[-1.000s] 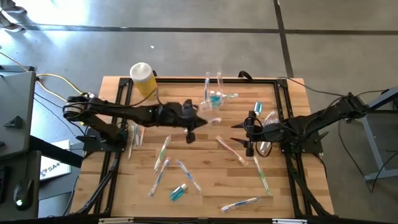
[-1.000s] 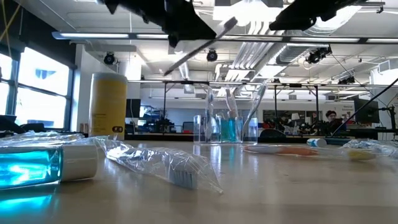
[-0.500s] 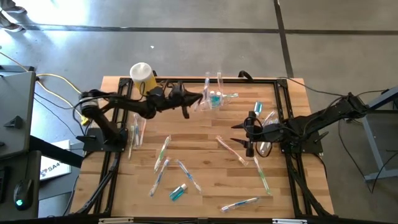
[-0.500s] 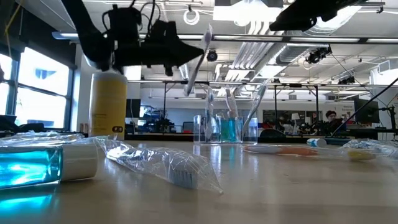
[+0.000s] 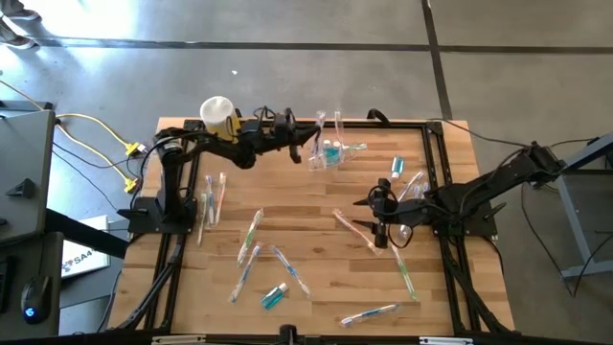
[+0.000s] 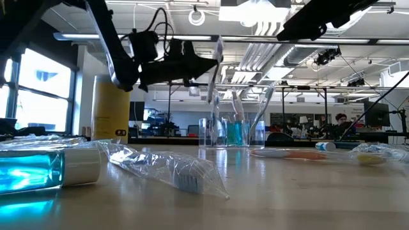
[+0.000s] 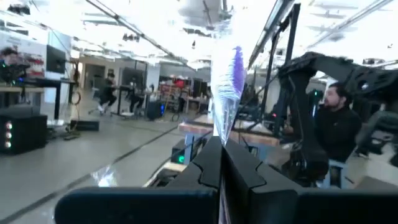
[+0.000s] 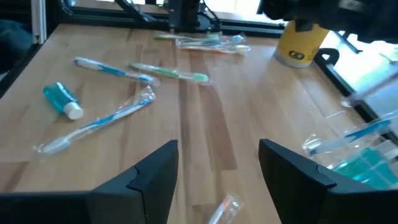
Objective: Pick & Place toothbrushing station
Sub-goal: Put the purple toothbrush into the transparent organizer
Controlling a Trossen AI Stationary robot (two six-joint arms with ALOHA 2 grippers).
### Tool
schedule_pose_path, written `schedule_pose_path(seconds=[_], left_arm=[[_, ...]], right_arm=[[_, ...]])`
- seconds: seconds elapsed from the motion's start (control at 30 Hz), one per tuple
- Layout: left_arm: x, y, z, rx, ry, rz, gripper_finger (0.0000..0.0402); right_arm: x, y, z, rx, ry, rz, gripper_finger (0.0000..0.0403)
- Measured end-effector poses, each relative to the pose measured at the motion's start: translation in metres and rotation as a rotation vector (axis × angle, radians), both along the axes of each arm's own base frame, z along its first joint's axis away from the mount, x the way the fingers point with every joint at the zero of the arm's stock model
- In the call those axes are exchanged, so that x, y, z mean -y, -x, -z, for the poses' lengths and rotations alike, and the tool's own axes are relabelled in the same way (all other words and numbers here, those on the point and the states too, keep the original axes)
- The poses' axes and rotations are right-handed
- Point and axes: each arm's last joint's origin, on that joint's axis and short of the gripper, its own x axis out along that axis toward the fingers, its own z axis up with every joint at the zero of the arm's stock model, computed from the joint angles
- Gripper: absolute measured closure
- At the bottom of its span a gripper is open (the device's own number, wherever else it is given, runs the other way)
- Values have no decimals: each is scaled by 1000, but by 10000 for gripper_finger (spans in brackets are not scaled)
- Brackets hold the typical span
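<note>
Toothbrushes lie scattered in clear wrappers over the wooden desk, and one wrapped toothbrush hangs in the air, clamped in the left end effector at the far edge of the desk. In the low view it tilts only a little from upright, its lower end just above the rim of the small clear cup. The left wrist view shows the two dark fingers pressed together on the wrapped handle, which rises straight out between them.

The cup stands near the far edge of the desk, already holding a few toothbrushes and something teal. A yellow cylinder container with a white top stands at the far left corner, close beside the left arm.

The right end effector hovers over the right half of the desk with its fingers spread apart and nothing between them; a pink toothbrush lies just beside it. In the right wrist view both fingers stand wide apart over bare wood, with a teal tube and several wrapped brushes farther off.

Near the front edge lies another small teal tube, white-capped, with loose brushes to either side of it.
</note>
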Motion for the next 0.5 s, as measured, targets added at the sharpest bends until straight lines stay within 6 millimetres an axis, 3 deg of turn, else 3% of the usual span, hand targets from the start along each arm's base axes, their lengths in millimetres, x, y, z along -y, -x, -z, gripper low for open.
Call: schedule_pose_path(seconds=[0.23, 0.5], left_arm=[[-12, -21, 26, -48, 24, 27, 401], [-20, -8, 51, -111, 57, 47, 401]], right_arm=[[-11, 3, 0, 12, -53, 2, 188], [-27, 11, 0, 33, -61, -3, 188]])
